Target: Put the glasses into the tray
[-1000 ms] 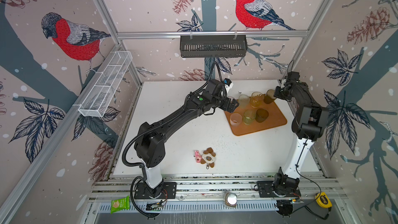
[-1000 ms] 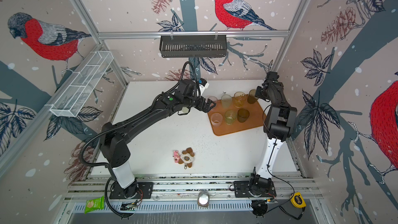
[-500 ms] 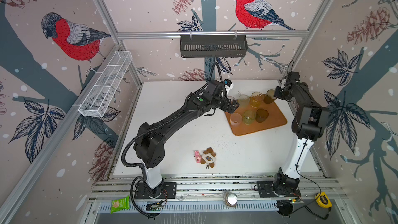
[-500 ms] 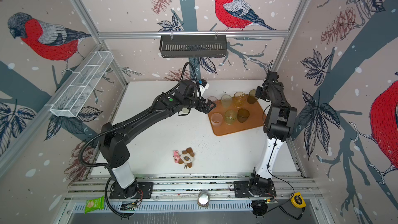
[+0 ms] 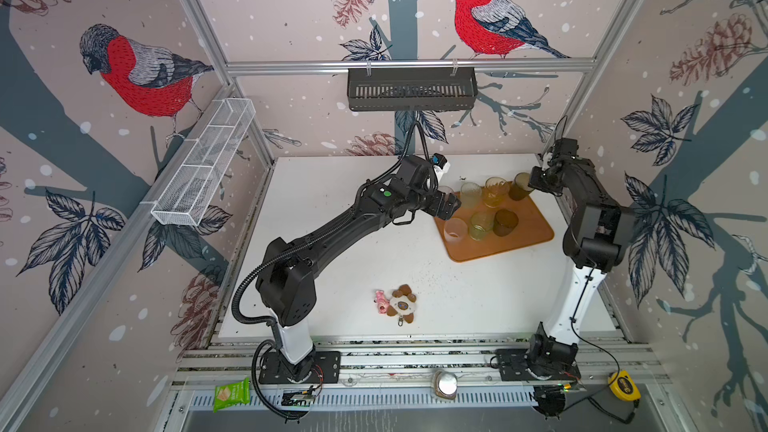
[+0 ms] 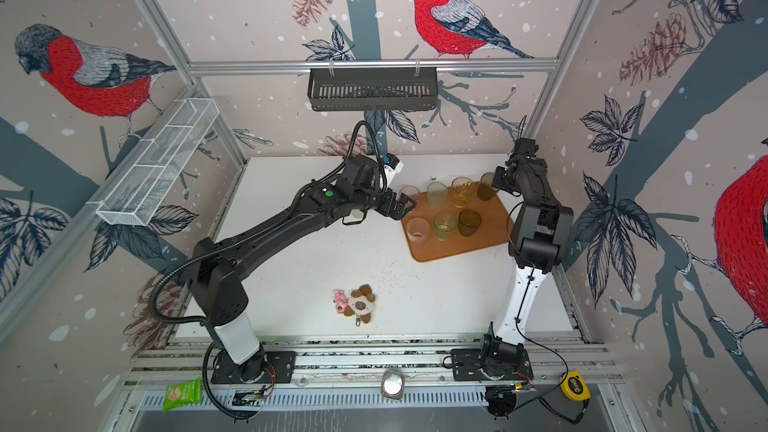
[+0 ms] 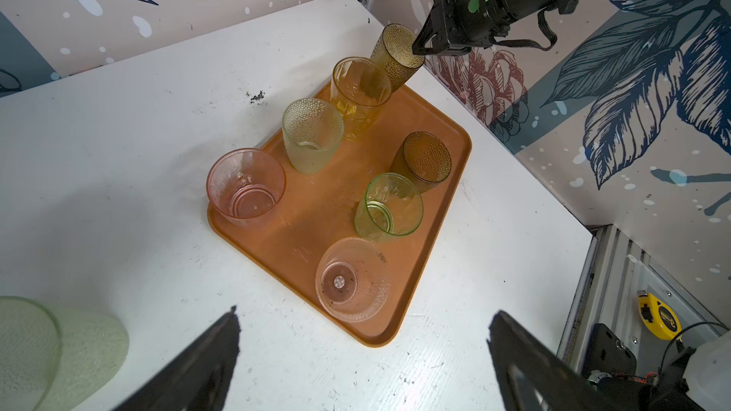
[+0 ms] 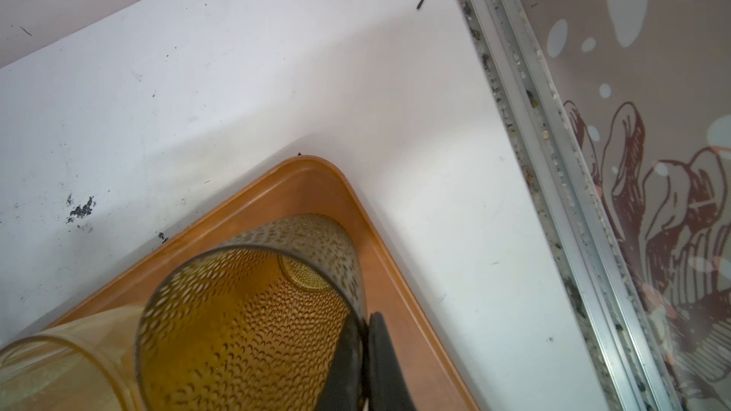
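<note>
Two small plush keyring toys (image 5: 395,304), one pink and one brown-and-white, lie nearest the front of the white table (image 5: 332,209) and have no part in the job. Beyond them the left gripper (image 6: 403,207) hovers over the table just beside the near-left edge of the flat orange-brown rectangular tray (image 7: 312,211), its jaws spread wide and empty. Close under that wrist a frosted pale-green tumbler (image 7: 59,349) is on the table, off the tray; whether it stands or lies on its side I cannot tell. In the tray's nearer row stand a frosted cream dimpled tumbler (image 7: 352,282), a clear green tumbler (image 7: 389,207) and a dark brown dimpled tumbler (image 7: 425,160). Farther back come a pink tumbler (image 7: 245,187) at the tray's far left corner, a pale green dimpled tumbler (image 7: 312,136) and a yellow-amber tumbler (image 7: 358,92). Farthest, over the tray's far right corner, the right gripper (image 7: 418,51) is clenched on the rim of a tall amber dimpled tumbler (image 8: 245,330), one finger inside the wall and one outside. That tumbler leans a little, and whether its base rests on the tray is unclear. By my reading six glasses are placed, a seventh is being set down, and the off-tray one is left, most likely for the free left arm.
</note>
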`<action>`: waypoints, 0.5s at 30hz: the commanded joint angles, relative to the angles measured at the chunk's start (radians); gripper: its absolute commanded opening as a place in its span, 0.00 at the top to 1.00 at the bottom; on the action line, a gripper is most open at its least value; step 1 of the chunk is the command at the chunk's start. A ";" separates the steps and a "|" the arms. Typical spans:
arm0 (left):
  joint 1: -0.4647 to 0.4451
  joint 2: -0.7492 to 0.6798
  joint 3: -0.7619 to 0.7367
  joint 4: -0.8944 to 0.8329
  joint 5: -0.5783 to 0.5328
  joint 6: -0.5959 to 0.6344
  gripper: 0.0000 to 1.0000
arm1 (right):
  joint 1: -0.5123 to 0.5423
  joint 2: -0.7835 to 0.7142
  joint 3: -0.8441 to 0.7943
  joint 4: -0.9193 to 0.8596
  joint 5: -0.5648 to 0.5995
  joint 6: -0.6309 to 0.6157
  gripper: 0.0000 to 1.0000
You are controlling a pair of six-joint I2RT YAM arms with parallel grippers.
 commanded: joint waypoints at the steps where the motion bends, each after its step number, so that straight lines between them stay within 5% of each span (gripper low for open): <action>1: -0.003 -0.012 -0.002 0.024 0.000 0.002 0.02 | 0.003 -0.008 0.000 -0.012 0.007 -0.011 0.92; 15: -0.008 -0.014 -0.004 0.023 -0.002 0.001 0.02 | 0.002 -0.013 0.006 -0.013 0.009 -0.011 0.88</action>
